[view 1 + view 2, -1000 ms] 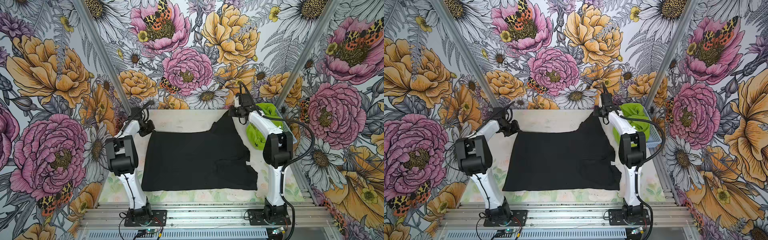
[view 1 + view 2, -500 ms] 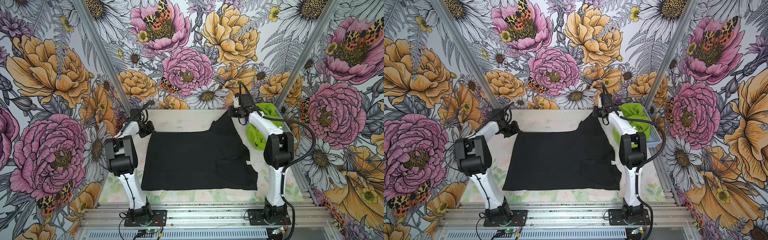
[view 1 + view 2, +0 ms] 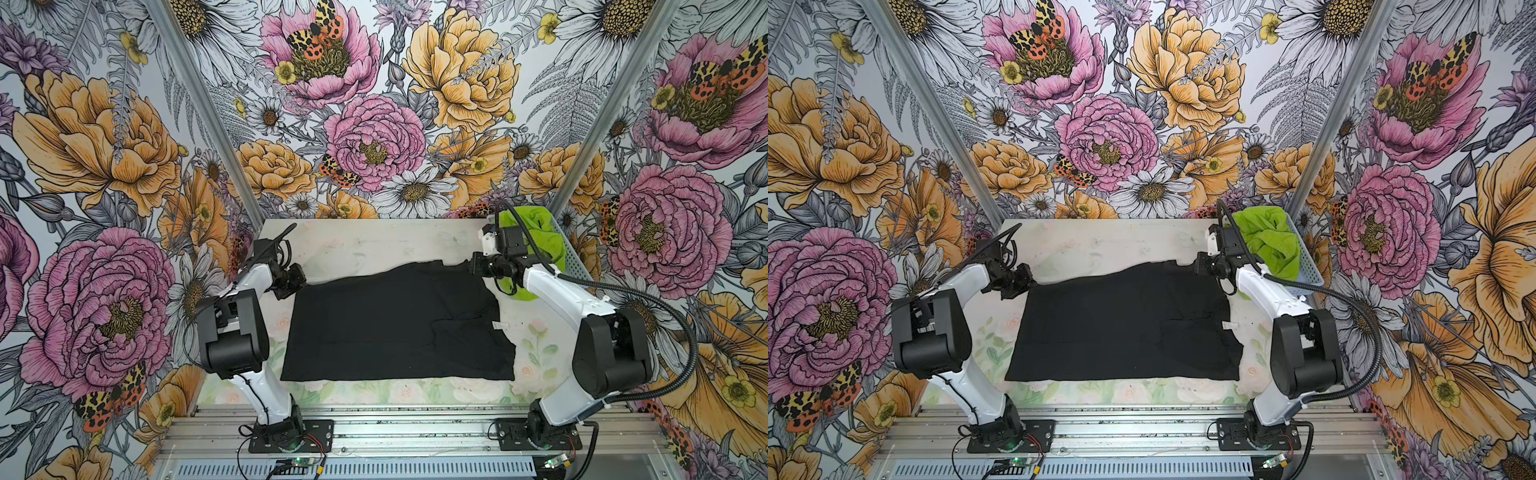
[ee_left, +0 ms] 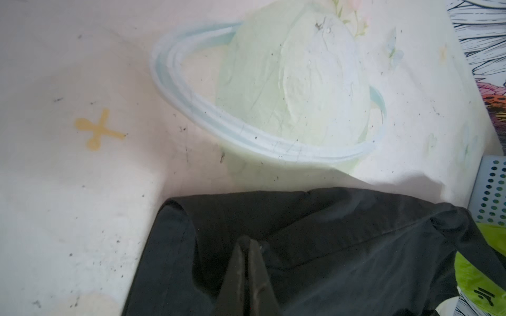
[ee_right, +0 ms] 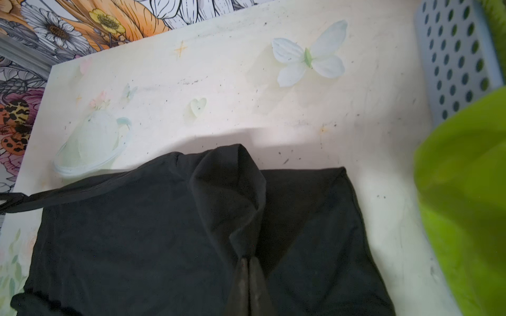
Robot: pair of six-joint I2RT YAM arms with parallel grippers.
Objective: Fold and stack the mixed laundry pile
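The shirt [image 3: 395, 324] lay spread nearly flat over the middle of the table [image 3: 374, 241], its far edge drawn out between the two grippers. I judged this a hold for smoothing the cloth or for carrying that edge over in a first fold. The shorts [image 3: 544, 237] sat crumpled in the basket [image 3: 577, 266] at the far right corner and spilled over its rim, probably parked there until the shirt was done.

The left gripper [image 4: 247, 242] was pinched tight on the shirt's far left corner. The right gripper [image 5: 247, 260] was clamped the same way on a bunched ridge of cloth at the far right corner, which stood a little off the surface. A white label [image 3: 497, 325] poked from the shirt's right edge, which suggested the neck lay on that side.

The walls [image 3: 104, 145] carried large floral paper on three sides. The table was pale and flecked with dark specks. Faded prints showed on it: a ringed planet [image 4: 273, 90], a butterfly [image 5: 309, 57] and a heart [image 5: 198, 106].
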